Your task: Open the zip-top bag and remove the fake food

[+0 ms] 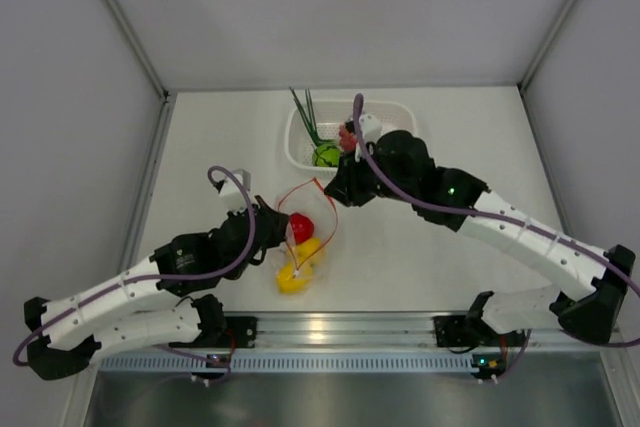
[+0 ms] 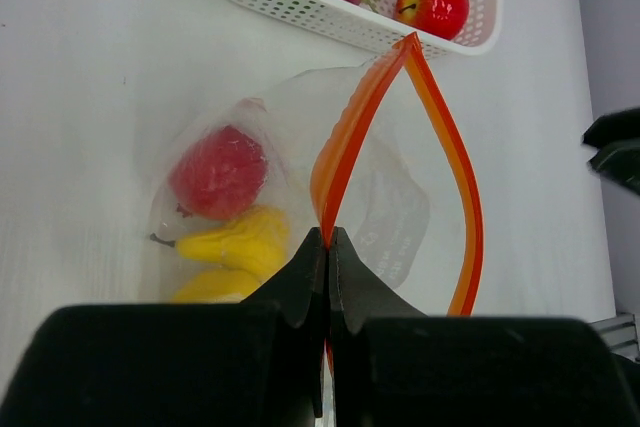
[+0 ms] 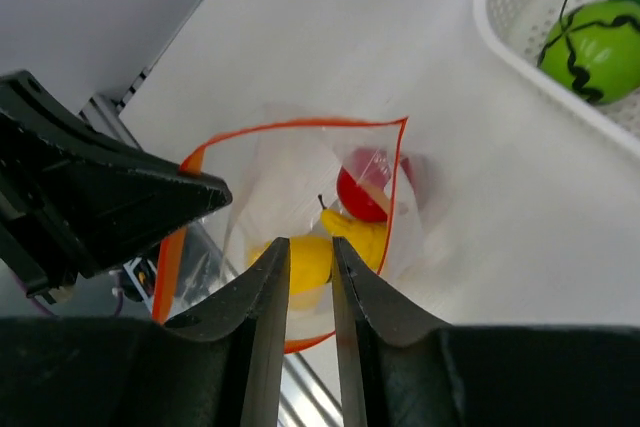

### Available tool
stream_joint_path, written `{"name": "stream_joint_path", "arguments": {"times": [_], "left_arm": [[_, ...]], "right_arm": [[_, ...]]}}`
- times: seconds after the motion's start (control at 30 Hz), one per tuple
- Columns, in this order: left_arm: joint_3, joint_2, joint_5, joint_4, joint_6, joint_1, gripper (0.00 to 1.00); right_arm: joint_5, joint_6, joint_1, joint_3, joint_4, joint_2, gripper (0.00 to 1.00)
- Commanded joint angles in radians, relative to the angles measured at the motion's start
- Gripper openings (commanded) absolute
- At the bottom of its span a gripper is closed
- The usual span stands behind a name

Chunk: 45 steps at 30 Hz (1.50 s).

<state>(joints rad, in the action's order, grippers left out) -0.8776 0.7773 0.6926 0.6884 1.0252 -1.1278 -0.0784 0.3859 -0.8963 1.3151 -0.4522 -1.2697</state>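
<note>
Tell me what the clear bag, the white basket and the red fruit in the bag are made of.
Bag: thin clear plastic film; it crinkles and the fruit shows through. Basket: seemingly rigid white plastic, matte, with moulded rows of holes. Red fruit: probably smooth plastic, though the film blurs it.

No letters, numbers, labels or brand marks can be read in any of the three views. The black squiggles on the green ball [image 3: 593,49] in the basket [image 1: 291,143] are a painted pattern, not writing, and the bag [image 2: 392,199] with its orange strip carries no legible print.
</note>
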Motion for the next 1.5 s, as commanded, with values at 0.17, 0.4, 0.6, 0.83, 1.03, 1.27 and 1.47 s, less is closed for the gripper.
{"name": "stream_joint_path", "arguments": {"times": [0.17, 0.4, 0.6, 0.83, 1.03, 1.27, 1.47], "left_arm": [[-0.011, -0.010, -0.001, -0.066, 0.072, -0.004, 0.00], [0.017, -0.021, 0.004, -0.079, 0.114, -0.006, 0.00], [0.057, -0.049, 0.012, -0.084, 0.163, -0.006, 0.00], [0.086, -0.096, 0.030, -0.082, 0.202, -0.006, 0.00], [0.098, -0.128, 0.039, -0.081, 0.205, -0.006, 0.00], [0.124, -0.196, 0.074, -0.075, 0.171, -0.006, 0.00], [0.147, -0.253, 0.061, -0.075, 0.125, -0.004, 0.00]], "right_arm": [[0.285, 0.244, -0.211, -0.109, 0.141, -0.005, 0.17], [0.480, 0.395, -0.305, -0.132, 0.256, -0.108, 0.11], [0.506, 0.449, -0.331, -0.097, 0.311, -0.216, 0.10], [0.600, 0.521, -0.365, -0.088, 0.392, -0.319, 0.07], [0.646, 0.512, -0.374, -0.073, 0.371, -0.404, 0.07], [0.537, 0.368, -0.374, -0.226, 0.525, -0.372, 0.08], [0.445, 0.118, -0.377, -0.339, 0.606, -0.329, 0.12]]}}
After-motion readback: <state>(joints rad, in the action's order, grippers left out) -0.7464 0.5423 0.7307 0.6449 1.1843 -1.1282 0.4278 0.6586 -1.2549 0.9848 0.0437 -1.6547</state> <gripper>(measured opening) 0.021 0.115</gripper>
